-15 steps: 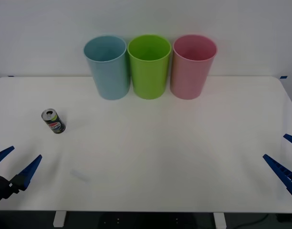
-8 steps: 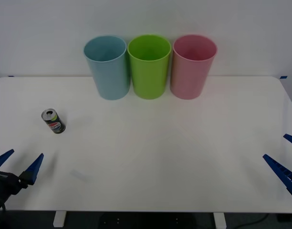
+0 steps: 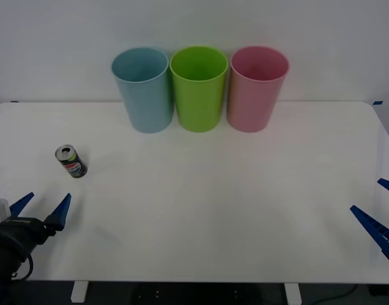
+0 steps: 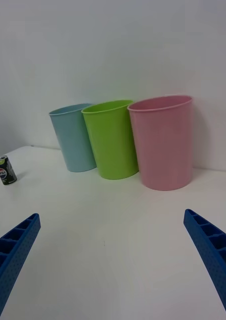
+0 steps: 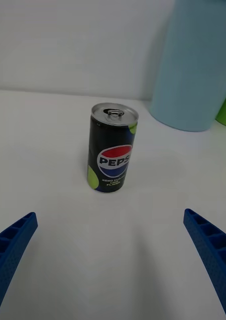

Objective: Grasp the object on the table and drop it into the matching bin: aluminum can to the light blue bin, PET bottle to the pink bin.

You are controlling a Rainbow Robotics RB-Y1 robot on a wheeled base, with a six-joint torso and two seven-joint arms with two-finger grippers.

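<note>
Broadly, the large white rectangular table (image 3: pixel 207 190) with rounded corners carries three tall plastic cup-shaped bins in a row along its far edge: light blue bin (image 3: pixel 143 89), lime green bin (image 3: pixel 198 88), pink bin (image 3: pixel 256 88), neighbours touching or nearly so. Open tabletop lies between this row and the near edge. The small dark aluminium can (image 3: pixel 71 161) with silver pull-tab top stands upright near the left edge, well apart from the bins. The left gripper (image 3: pixel 42 211), jaws apart, sits at the near-left corner, just short of the can. The right gripper (image 3: pixel 380 210), jaws apart, sits at the near-right corner.
</note>
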